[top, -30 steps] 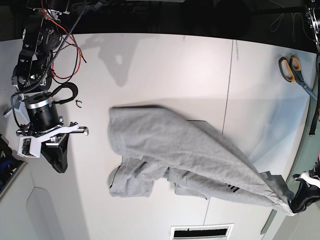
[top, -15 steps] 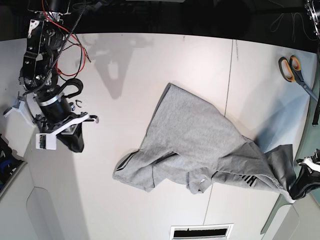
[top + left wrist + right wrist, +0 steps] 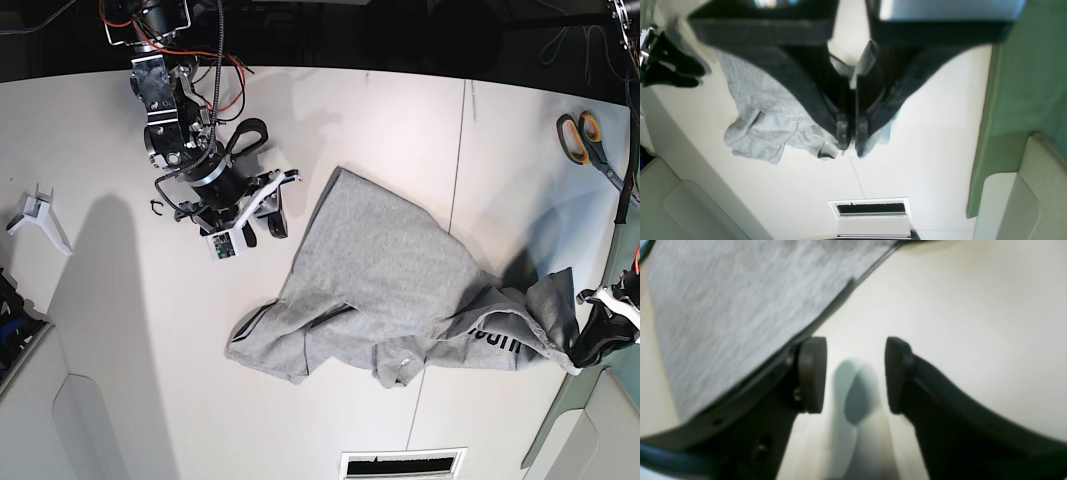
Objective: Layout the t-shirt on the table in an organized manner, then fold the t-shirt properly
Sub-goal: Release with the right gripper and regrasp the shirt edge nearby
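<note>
The t-shirt (image 3: 390, 285) lies crumpled on the table (image 3: 300, 120), right of centre, its lettering partly showing near the right edge. There the left gripper (image 3: 585, 358) is clamped on a bunched corner of cloth. The right gripper (image 3: 262, 222), jaws apart and holding nothing, hovers just left of the shirt's far corner; earlier it hung at the table's left edge. Orange-handled scissors (image 3: 585, 140) lie far right.
</note>
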Tool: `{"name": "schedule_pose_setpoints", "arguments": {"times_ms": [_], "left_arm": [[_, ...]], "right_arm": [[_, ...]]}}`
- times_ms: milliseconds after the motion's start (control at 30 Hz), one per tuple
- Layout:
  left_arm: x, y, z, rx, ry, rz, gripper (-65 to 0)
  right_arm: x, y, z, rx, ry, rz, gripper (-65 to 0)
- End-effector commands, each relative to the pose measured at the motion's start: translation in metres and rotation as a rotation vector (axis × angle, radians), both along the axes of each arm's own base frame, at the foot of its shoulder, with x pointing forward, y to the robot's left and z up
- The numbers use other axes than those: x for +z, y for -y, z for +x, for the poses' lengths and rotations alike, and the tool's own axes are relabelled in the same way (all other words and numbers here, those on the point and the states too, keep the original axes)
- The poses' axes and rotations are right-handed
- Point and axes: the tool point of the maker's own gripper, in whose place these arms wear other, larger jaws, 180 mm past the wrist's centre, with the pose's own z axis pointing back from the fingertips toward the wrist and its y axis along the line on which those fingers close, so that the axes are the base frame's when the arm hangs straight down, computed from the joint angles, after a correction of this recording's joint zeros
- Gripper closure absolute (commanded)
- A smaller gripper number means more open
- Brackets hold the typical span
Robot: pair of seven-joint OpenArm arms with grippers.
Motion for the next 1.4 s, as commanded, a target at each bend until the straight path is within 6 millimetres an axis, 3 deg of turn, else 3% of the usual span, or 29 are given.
{"name": "schedule_pose_setpoints", "arguments": {"times_ms": [0, 233, 400, 667, 967, 1100, 1367], "left_arm": [[0.020, -0.003, 0.004, -0.005, 0.050, 0.008, 0.0], [0.014, -0.003, 0.002, -0.010, 0.018, 0.017, 0.0], [0.014, -0.003, 0.002, -0.010, 0.018, 0.017, 0.0], [0.015, -0.003, 0.002, -0.009, 0.025, 0.015, 0.0], [0.015, -0.003, 0.002, -0.009, 0.025, 0.015, 0.0], [0.015, -0.003, 0.003, -0.009, 0.025, 0.014, 0.0], [0.015, -0.003, 0.002, -0.009, 0.024, 0.015, 0.0]], "right_arm": [[0.017, -0.002, 0.018, -0.021, 0.058, 0.021, -28.0], [0.036, -0.020, 0.059, -0.008, 0.102, 0.017, -28.0], [0.024, -0.036, 0.078, 0.033, 0.041, 0.024, -28.0], [-0.002, -0.051, 0.061, 0.115, -0.050, 0.038, -28.0], [-0.001, -0.064, 0.046, 0.158, -0.031, 0.091, -27.7], [-0.001, -0.070, 0.044, 0.169, -0.030, 0.087, -15.6], [0.002, -0.068, 0.047, 0.157, -0.009, 0.091, -12.3]]}}
